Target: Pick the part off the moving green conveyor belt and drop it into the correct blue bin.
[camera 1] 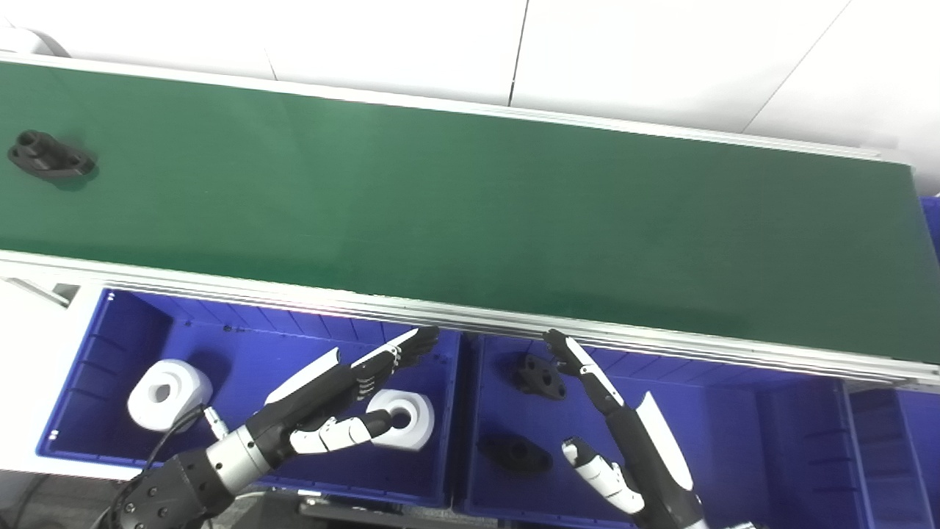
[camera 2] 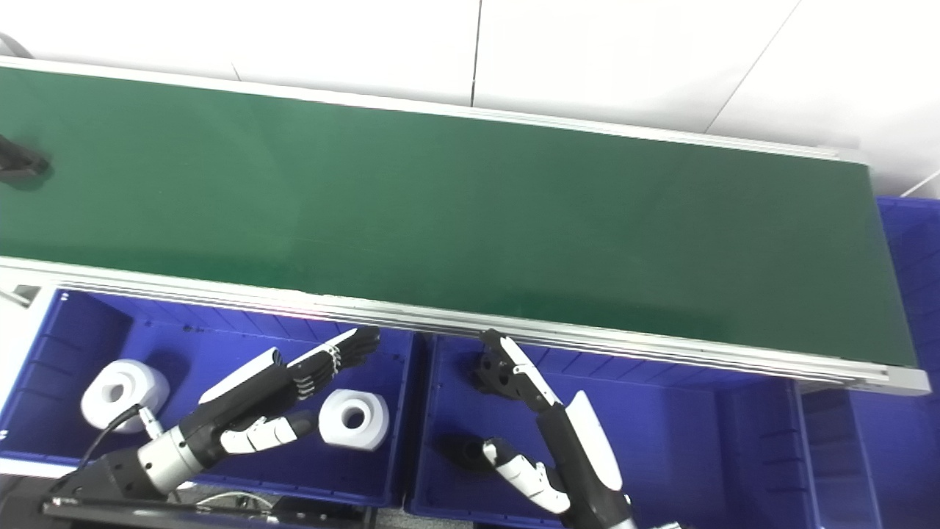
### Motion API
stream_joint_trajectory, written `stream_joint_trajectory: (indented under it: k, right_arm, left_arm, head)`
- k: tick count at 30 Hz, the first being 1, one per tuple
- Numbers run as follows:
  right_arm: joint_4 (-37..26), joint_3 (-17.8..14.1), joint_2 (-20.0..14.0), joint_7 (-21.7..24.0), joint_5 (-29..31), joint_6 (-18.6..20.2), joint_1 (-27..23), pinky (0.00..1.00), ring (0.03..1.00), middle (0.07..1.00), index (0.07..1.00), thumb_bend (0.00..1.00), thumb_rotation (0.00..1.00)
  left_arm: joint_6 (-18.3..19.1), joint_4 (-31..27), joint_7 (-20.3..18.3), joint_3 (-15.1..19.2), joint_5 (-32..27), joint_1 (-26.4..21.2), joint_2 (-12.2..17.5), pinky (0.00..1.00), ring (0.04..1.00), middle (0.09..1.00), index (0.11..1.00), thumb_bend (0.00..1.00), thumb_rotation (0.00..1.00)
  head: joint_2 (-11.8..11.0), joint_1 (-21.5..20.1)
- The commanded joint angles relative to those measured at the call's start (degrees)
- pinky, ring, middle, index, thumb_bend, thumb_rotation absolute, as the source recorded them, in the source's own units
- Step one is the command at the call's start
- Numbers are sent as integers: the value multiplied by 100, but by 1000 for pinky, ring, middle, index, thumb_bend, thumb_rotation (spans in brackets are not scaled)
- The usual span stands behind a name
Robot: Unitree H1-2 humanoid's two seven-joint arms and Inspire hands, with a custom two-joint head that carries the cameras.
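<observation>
A black part [camera 1: 50, 156] lies on the green conveyor belt [camera 1: 470, 213] at its far left. My left hand [camera 1: 345, 393] hovers open above the left blue bin [camera 1: 88, 345], which holds two white parts [camera 1: 169, 393] [camera 1: 402, 419]. Over the right blue bin [camera 1: 734, 426] my right hand [camera 1: 624, 433] is open, fingers stretched toward the belt's near rail. Two black parts [camera 1: 540, 376] [camera 1: 514, 453] rest in that bin beside the right hand. Neither hand holds anything.
The belt's aluminium rail [camera 1: 661, 342] runs just beyond both hands' fingertips. More blue bins [camera 1: 907, 455] stand at the far right. White floor [camera 1: 661, 59] lies behind the belt.
</observation>
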Motion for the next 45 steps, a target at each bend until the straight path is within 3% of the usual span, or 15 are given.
stream_joint_trajectory:
  k: [1, 3, 5, 9, 15, 23, 45]
  right_arm:
    - [-171, -20, -26, -11, 100, -114, 76, 876, 926, 957, 942, 536, 1000]
    - [-164, -40, -56, -6, 136, -122, 92, 876, 926, 957, 941, 536, 1000]
    - [-97, -62, -104, -16, 207, -202, 122, 889, 932, 956, 941, 538, 1000]
    - [178, -84, -181, -103, 211, -476, 165, 884, 927, 953, 939, 529, 1000]
    - [424, -52, -262, -231, 156, -534, 157, 839, 910, 949, 931, 565, 1000]
    - [477, 4, -324, -322, 147, -541, 80, 830, 909, 954, 935, 530, 999]
    - [449, 34, -344, -375, 140, -534, 55, 837, 908, 951, 935, 521, 986]
  left_arm:
    - [-198, -142, 59, -22, 23, 64, -32, 995, 1000, 1000, 1000, 364, 779]
    - [-263, -87, 60, -47, 83, 53, -49, 996, 1000, 1000, 1000, 369, 786]
    - [-308, -23, 71, -83, 113, 64, -91, 993, 1000, 1000, 1000, 371, 762]
    - [-609, 243, 127, -129, 239, 87, -178, 974, 1000, 1000, 1000, 383, 709]
    - [-647, 401, 190, -160, 279, 117, -252, 939, 982, 999, 977, 410, 612]
    - [-643, 407, 271, -161, 400, 58, -277, 914, 964, 981, 957, 414, 558]
    - [-667, 481, 251, -167, 397, 2, -240, 922, 968, 983, 959, 449, 530]
  head:
    - [0, 7]
    - [-69, 205]
    - [-323, 508]
    - [-753, 601]
    - [-1061, 833]
    - [-1048, 817]
    - [-1078, 773]
